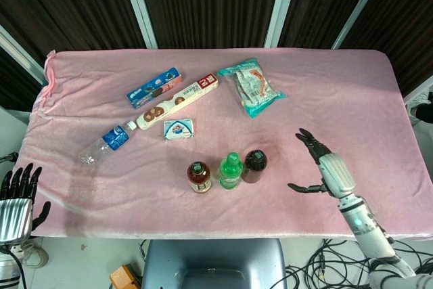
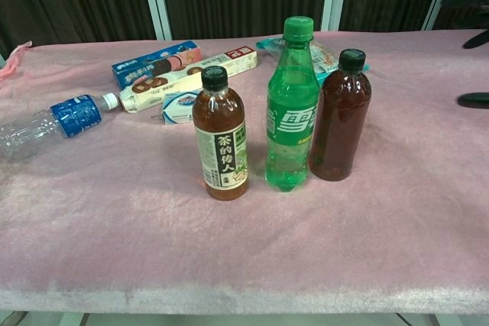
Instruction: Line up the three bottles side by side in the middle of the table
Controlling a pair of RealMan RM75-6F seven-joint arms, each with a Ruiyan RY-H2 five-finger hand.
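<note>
Hovering right hand (image 1: 327, 168), well apart from dark bottle (image 1: 254, 165)

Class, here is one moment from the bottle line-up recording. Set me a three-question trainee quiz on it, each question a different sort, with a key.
1. True or false: the right robot hand grips the dark red bottle.
2. Which standing bottle is in the middle? A) tea bottle B) green bottle C) dark red bottle
3. Fill in: the clear water bottle is ____ on the pink tablecloth.

Key: 1. False; it is open and apart from the bottle. 2. B. 3. lying.
</note>
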